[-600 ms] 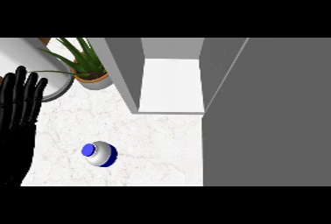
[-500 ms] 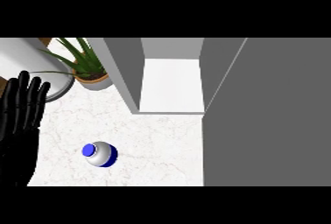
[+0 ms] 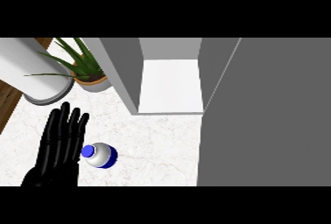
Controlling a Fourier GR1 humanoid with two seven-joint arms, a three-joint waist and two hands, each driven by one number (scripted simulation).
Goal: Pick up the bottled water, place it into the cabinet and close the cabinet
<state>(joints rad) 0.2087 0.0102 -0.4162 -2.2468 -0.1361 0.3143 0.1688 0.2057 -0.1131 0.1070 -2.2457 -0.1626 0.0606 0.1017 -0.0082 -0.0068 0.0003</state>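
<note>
Looking steeply down from the head view, the bottled water (image 3: pixel 99 155) is seen only from above, as a blue cap over a rounded silver and blue body, so its height cannot be judged. It stands on the white marble table (image 3: pixel 155 144), in front of the open cabinet (image 3: pixel 171 83), whose white shelf is visible while its door (image 3: pixel 265 113) fills the right side and is cut off by the edge. The left hand (image 3: pixel 59 146) is shown with its fingers straight and close together, lying just beside the bottle's left side; whether they touch cannot be told. Its forearm is cut off at the lower edge. The right hand is not seen. A potted plant (image 3: pixel 87 74) and a white cylinder (image 3: pixel 35 70) are partly cropped at the upper left. Compared with half a second ago, the left hand has been moved rightward, toward the bottle, which has stayed in place.
</note>
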